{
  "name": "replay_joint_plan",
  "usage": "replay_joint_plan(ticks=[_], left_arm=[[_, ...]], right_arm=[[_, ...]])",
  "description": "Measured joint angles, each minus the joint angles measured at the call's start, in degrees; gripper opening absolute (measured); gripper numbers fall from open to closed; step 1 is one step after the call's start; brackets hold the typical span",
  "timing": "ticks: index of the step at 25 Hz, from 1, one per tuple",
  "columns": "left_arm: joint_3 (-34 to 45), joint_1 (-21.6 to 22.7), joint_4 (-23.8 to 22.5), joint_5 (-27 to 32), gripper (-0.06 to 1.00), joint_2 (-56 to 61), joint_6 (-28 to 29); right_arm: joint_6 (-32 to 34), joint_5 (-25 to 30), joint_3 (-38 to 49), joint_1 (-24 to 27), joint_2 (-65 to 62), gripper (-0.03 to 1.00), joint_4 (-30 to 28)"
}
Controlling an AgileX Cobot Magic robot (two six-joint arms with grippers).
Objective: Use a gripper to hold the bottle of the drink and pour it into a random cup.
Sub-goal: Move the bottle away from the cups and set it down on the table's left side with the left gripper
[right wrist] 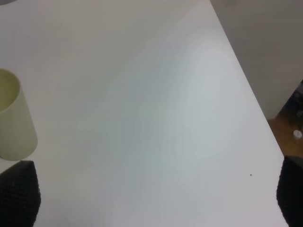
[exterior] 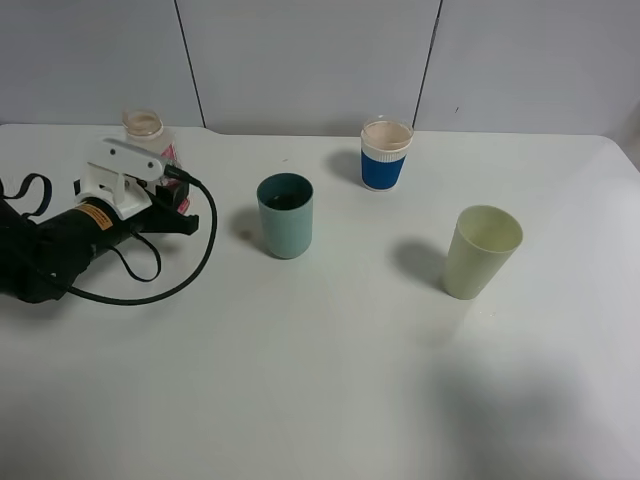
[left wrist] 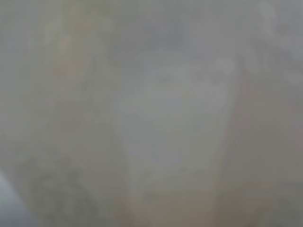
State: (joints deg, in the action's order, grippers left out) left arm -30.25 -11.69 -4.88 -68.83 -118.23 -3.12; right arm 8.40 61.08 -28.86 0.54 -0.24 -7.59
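- The left gripper (exterior: 176, 202) is a white, boxy plastic block with black fingers. It sits on a black-sleeved arm (exterior: 45, 250) that carries an orange label.
- Its jaws are closed onto the bottle (exterior: 150, 138); a strip of pink-magenta label shows between the black fingers.
- The bottle stands upright at the far left of the table (exterior: 320, 390), near its back edge. It is clear plastic with a wide, capless round neck, and the gripper's white body covers most of its squarish lower part.
- How much liquid it holds cannot be told from here.
- A glossy black cable (exterior: 190, 275) loops from the gripper across the matte white tabletop.
- The left wrist view is a grey-beige blur with no shape to read.
- The teal cup (exterior: 285, 216) is a plain, smooth, slightly tapered tumbler with a dark inside. It stands upright just to the right of the gripper, apart from it.
- Behind it and further right stands a blue-banded cup (exterior: 386, 156), white at the rim.
- The pale yellow-green cup (exterior: 483, 251) is tapered and matte, and stands alone on the right half of the table.
- The right gripper (right wrist: 154, 196) is spread wide and holds nothing. Its black pads (right wrist: 19, 191) have a knurled texture and sit at opposite edges of the wrist view, with bare white tabletop between them and the yellow-green cup near one pad.
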Motion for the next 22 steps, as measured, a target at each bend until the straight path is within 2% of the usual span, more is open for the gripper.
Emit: replay_joint_plan(ticks=[11, 22], left_arm=[[-0.3, 0.1, 0.2, 0.0, 0.32, -2.4, 0.1], [-6.1, 0.1, 0.1, -0.4, 0.32, -5.3, 1.6]], right_arm=[[0.0, 0.0, 0.0, 0.0, 0.0, 1.0, 0.0], [0.0, 0.0, 0.0, 0.0, 0.0, 1.0, 0.0]])
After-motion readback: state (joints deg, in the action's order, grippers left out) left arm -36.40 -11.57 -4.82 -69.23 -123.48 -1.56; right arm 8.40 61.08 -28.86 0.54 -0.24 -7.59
